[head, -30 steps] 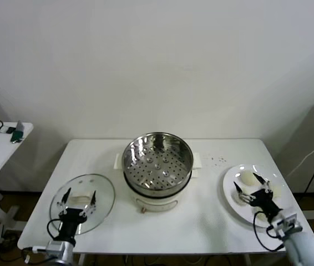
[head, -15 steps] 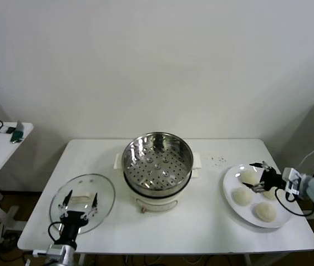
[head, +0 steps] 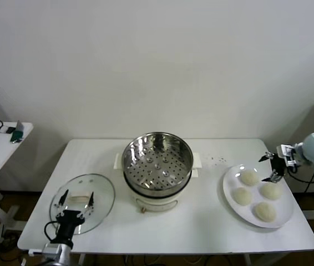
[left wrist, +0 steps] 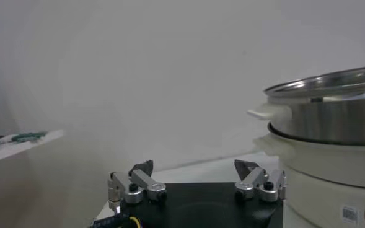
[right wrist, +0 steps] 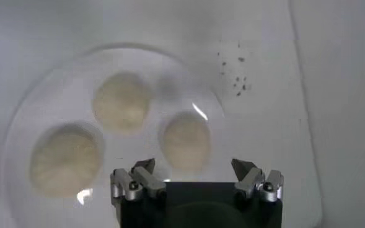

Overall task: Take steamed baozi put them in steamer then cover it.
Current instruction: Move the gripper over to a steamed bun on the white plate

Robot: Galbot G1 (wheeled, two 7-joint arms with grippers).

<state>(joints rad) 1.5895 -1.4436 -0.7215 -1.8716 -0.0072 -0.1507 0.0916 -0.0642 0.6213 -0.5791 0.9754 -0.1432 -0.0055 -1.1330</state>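
Currently four baozi (head: 254,194) lie on the white plate (head: 230,195) at the right end of the tabletop (head: 201,227), well apart from the steamer (head: 157,159); none is in the basket yet. They look like soft, light, smooth dough: likely to dent under a hard pinch and perhaps slightly tacky. Judgement: take one across its widest part, low on its sides, with a gentle close only until it holds. Neighbours sit near each other, so the jaws need to drop into the gaps between buns.

Right gripper (head: 273,167) hangs above the far edge of the plate, jaws released and holding nothing; the wrist view shows three buns below it (right wrist: 185,140).

Steamer basket stands empty at mid-tabletop on its white pot base (head: 154,201).

Glass lid (head: 82,195) rests flat at the left. Left gripper (head: 77,200) waits over it, jaws wide and not grasping anything.
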